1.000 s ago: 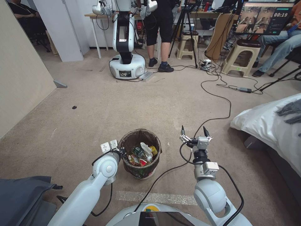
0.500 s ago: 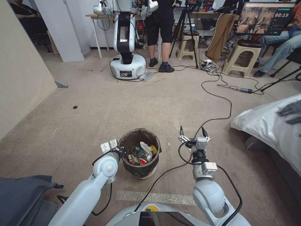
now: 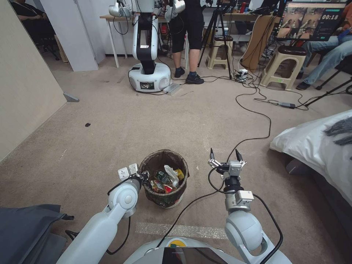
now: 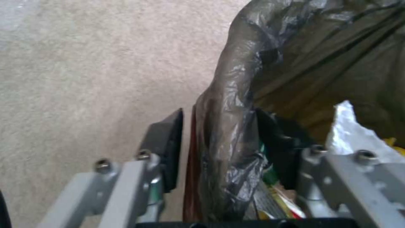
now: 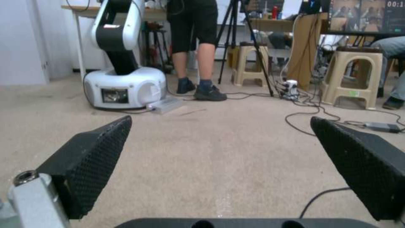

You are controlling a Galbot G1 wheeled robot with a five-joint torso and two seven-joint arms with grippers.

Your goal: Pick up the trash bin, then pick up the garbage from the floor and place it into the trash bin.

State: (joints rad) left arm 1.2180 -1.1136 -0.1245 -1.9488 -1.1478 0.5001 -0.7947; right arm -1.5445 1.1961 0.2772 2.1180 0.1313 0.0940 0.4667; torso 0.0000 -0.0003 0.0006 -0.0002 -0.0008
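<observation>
The trash bin [image 3: 164, 179] is seen on the beige carpet [image 3: 154, 121], right in front of the robot and a bit to its left. Its rim is wrapped by the dark bag, and that rim is straddled by the left gripper [image 4: 219, 139]: 1 black pad [image 4: 169, 148] is placed on the outside of the wall, the other finger is tucked inside among the rubbish, and the bin's edge is being released from between them. The bin is standing on the floor.

The garbage [image 3: 167, 179] is piled inside the bin: a white tissue, a yellow bit, colourful wrappers and something green-labelled can be made out.

The right gripper [image 3: 224, 156] is held just beside the bin on the robot's right, not touching it, well above the carpet. Its 2 black textured fingers [image 5: 90, 158] are spread wide apart with nothing between them. A black cable [image 3: 253, 121] is draped across the floor beyond it.
</observation>
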